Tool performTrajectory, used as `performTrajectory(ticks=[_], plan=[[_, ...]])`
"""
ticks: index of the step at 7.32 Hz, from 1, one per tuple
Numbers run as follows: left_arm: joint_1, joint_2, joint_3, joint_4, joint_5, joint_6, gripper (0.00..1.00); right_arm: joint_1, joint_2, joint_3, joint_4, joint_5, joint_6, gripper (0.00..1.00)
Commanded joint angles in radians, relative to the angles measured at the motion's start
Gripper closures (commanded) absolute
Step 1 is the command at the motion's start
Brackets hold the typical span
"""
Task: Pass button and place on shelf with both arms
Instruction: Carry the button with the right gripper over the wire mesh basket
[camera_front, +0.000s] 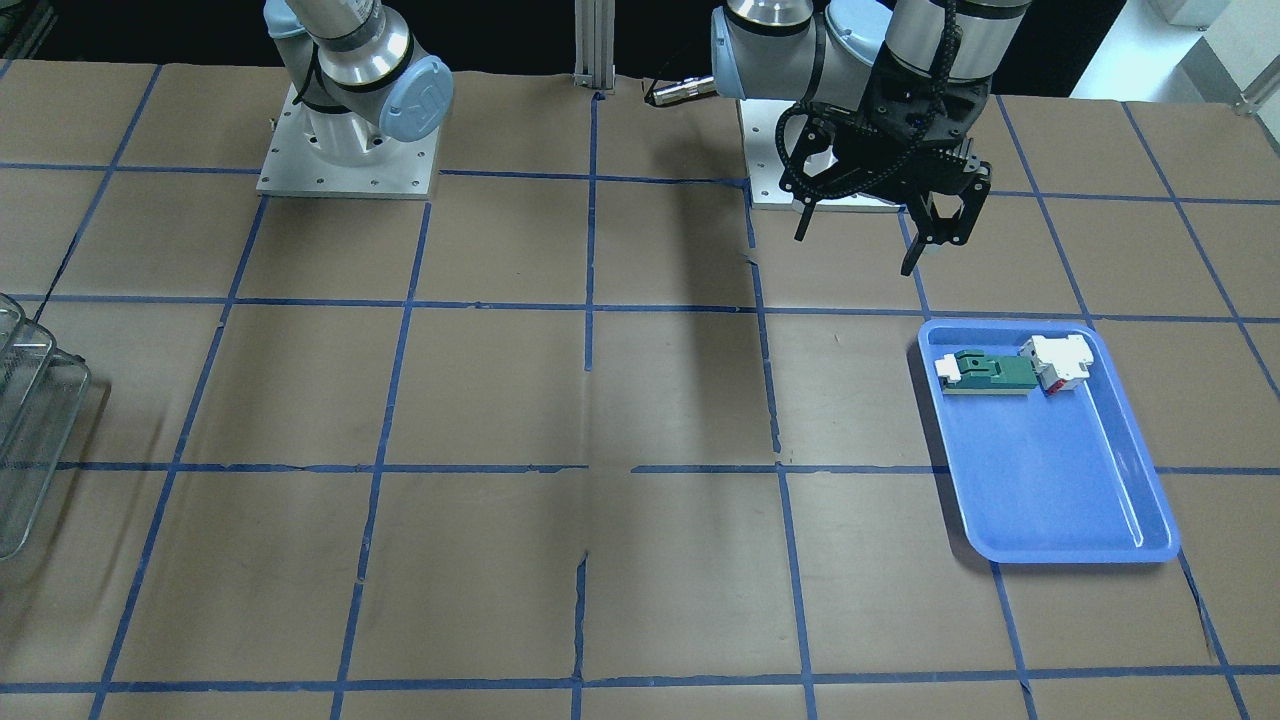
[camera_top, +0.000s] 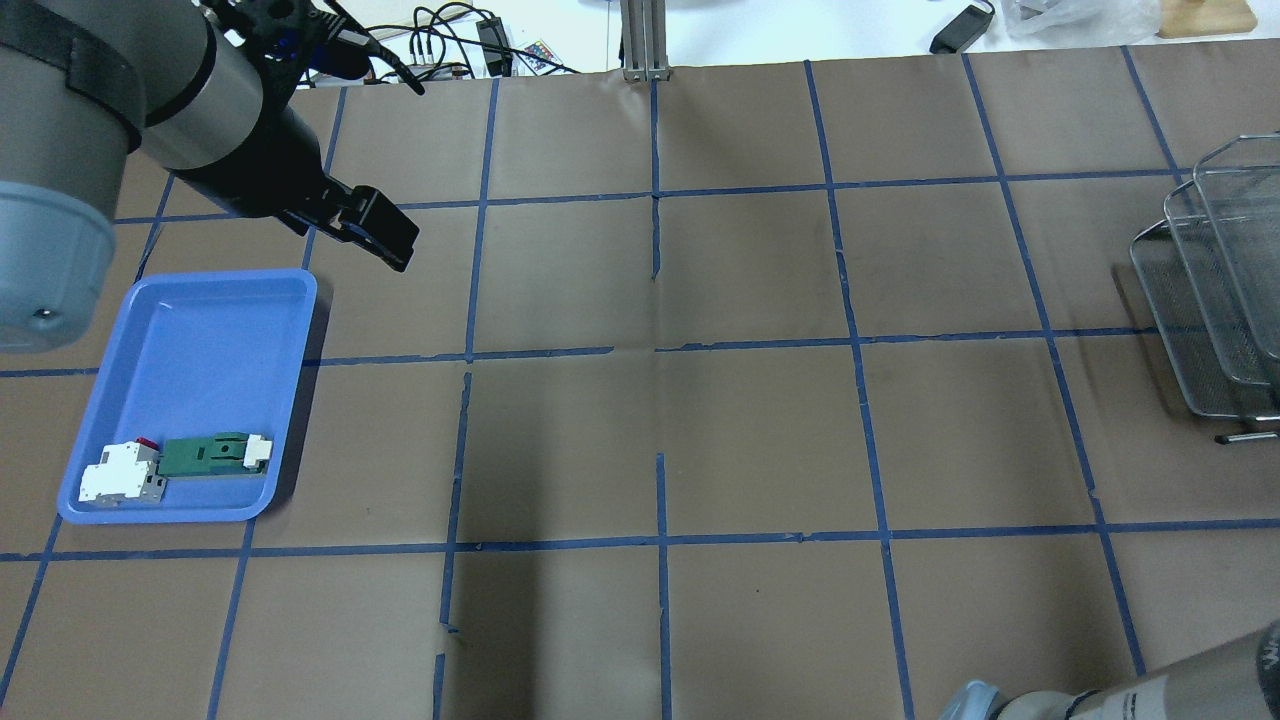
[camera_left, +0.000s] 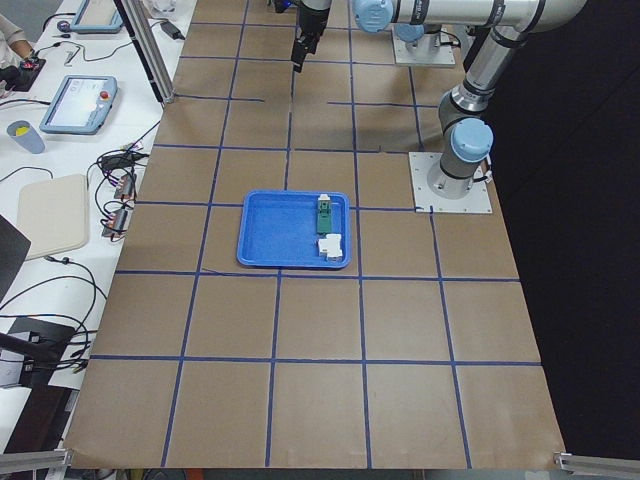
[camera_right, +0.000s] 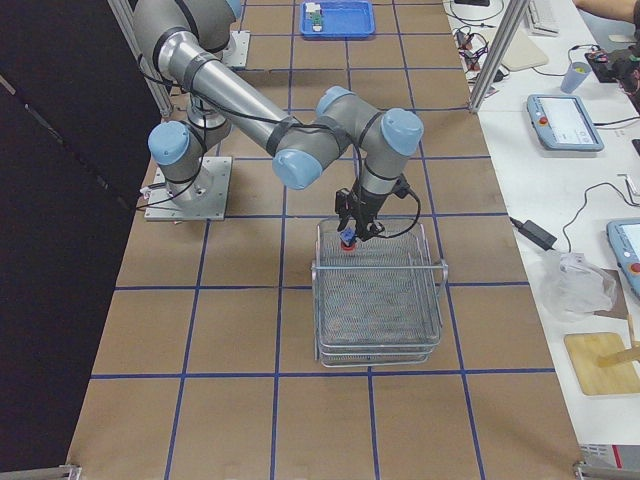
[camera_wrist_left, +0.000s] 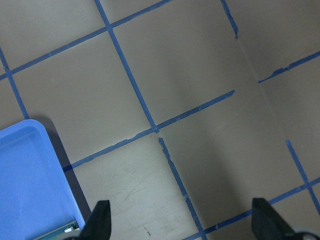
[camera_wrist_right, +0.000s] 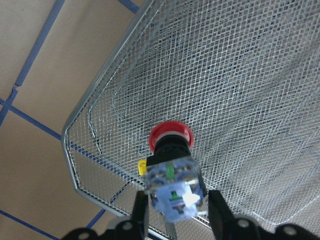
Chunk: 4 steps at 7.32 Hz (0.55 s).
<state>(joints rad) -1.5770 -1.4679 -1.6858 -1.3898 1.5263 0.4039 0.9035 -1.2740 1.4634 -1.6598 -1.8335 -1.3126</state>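
Button (camera_wrist_right: 171, 165) is being released by the right hand (camera_wrist_right: 176, 196) at its blue-white block, red head down, over the top tier of the shelf (camera_wrist_right: 260, 80), near an edge. Contact with the mesh can't be told. Left hand (camera_wrist_left: 182, 224) is spread wide and empty over the counter (camera_top: 760, 430), beside the tray (camera_top: 200, 278). For placement, the descent should be slow and vertical, with rim wires avoided. Release is best done only once the head is seated, or a roll-off is likely.
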Motion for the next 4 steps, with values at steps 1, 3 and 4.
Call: performTrajectory(ticks=[1,3,4], plan=[[0.017,-0.002,0.0,-0.002,0.0,-0.043,0.0,0.0,0.007,-0.002,0.002,-0.001,0.0,0.06],[0.038,-0.003,0.0,-0.002,0.002,-0.172,0.0,0.005,-0.023,-0.008,0.023,0.014,-0.003,0.0],[0.041,0.0,0.002,-0.011,0.005,-0.236,0.0,0.04,-0.078,-0.008,0.069,0.055,0.007,0.0]])
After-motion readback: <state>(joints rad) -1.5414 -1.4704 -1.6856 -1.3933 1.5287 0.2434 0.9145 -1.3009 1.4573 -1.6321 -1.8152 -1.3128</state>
